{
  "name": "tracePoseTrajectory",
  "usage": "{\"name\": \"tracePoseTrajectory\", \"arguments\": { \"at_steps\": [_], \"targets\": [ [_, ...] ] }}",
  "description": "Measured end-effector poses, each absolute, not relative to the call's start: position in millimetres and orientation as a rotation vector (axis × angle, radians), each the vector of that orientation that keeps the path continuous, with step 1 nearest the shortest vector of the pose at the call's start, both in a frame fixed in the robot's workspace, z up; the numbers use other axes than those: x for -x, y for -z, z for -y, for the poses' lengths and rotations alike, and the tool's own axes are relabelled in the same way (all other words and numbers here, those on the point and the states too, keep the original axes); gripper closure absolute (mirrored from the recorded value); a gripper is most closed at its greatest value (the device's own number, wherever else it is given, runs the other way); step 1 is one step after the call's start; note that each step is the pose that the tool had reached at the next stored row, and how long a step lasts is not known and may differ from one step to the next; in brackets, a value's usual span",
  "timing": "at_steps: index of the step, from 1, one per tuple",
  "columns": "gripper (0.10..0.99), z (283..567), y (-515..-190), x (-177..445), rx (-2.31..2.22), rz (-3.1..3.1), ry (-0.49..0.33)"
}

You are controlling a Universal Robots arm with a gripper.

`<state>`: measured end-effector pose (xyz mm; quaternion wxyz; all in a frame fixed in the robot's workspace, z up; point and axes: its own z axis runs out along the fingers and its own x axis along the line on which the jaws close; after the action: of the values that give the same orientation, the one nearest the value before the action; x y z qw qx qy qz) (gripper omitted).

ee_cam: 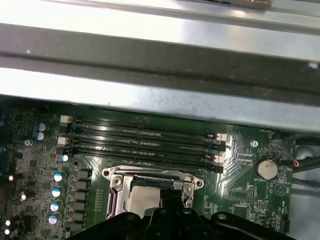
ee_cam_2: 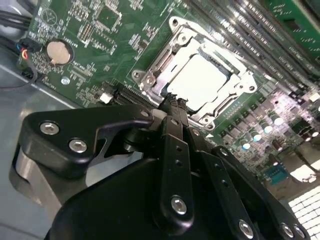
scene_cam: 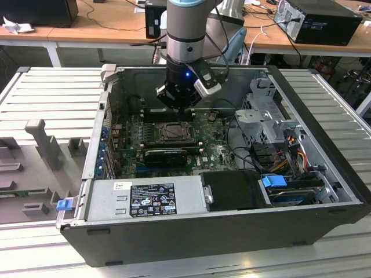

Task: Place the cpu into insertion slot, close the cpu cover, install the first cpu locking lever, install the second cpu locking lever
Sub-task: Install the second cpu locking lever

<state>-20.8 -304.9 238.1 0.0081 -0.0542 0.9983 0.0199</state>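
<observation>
The insertion slot (ee_cam_2: 197,82) sits in the middle of the green motherboard (scene_cam: 217,153), which lies flat on the floor of the open computer case (scene_cam: 324,121), so the socket faces up to the arm. The cpu (ee_cam_2: 197,85) already lies seated in that slot, its pale metal top showing through the window of the cpu cover (ee_cam_2: 235,92), which appears folded down flat over it as a silvery frame; in the first wrist view the cover (ee_cam: 150,175) reads the same way, though the gripper body hides its near part. The gripper (ee_cam_2: 175,102) hangs just above the slot's edge, its fingers (ee_cam_2: 172,117) drawn together into one narrow tip with nothing between them, a shape that would suit pushing on a thin lever rather than carrying a chip. Whether either locking lever is hooked down I cannot tell; the wire arms along the socket's sides are hard to make out. Beyond the slot from the gripper run the long black memory slots (ee_cam: 145,142), and a coin battery (ee_cam_2: 59,52) sits on the board well apart from the socket. Inside the case, to the exterior view's right of the slot, stand a metal drive cage (scene_cam: 266,113) and bundled cables (scene_cam: 293,147).
</observation>
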Motion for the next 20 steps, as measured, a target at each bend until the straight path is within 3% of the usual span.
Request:
{"name": "tracePoseTrajectory", "arguments": {
  "at_steps": [16, 20],
  "targets": [
    [0.980, 349.2, -238.1, 20.8, 0.170, -3.145, -0.068],
    [0.980, 366.6, -235.9, 21.5, 0.170, -3.141, -0.154]
  ]
}}
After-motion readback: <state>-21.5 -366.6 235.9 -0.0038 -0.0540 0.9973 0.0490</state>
